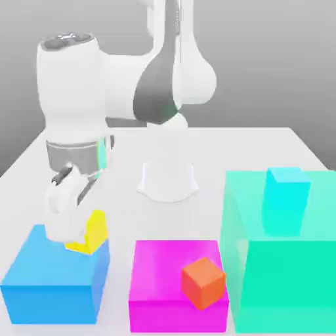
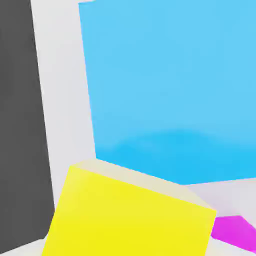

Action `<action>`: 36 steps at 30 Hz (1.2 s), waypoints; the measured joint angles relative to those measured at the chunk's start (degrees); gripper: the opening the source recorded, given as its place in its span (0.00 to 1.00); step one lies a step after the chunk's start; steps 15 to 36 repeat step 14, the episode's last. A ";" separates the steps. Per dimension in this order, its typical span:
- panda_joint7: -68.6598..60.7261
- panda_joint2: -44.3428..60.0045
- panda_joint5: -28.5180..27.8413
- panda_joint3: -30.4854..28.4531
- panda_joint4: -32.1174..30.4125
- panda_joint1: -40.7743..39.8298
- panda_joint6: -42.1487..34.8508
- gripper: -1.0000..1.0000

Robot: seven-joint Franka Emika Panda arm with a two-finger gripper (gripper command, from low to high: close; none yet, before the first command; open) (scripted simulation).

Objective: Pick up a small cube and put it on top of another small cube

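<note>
- Yellow small cube [image 1: 97,231], pinched between the fingers [image 2: 30,249], at the blue block [image 1: 52,266]; whether they touch, I cannot tell.
- Orange cube [image 1: 203,283] at the magenta block's [image 1: 164,269] corner, towards the exterior view's right.
- Cyan cube [image 1: 287,190] on the green block [image 1: 282,262].
- White table [image 1: 118,187] beneath the blocks.

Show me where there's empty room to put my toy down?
Bare table lies between the blue block and the magenta block, and behind magenta, toward the robot's base. It's crowded where magenta nearly meets the green block.
</note>
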 joint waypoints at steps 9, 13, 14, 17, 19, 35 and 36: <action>-5.75 5.00 -3.65 4.94 2.41 9.41 -0.62 0.00; -4.76 7.90 -5.12 4.84 1.61 9.48 2.89 1.00; -4.76 7.90 -5.12 4.84 1.61 9.48 2.89 1.00; -4.76 7.90 -5.12 4.84 1.61 9.48 2.89 1.00; -4.76 7.90 -5.12 4.84 1.61 9.48 2.89 1.00; -4.76 7.90 -5.12 4.84 1.61 9.48 2.89 1.00; -4.76 7.90 -5.12 4.84 1.61 9.48 2.89 1.00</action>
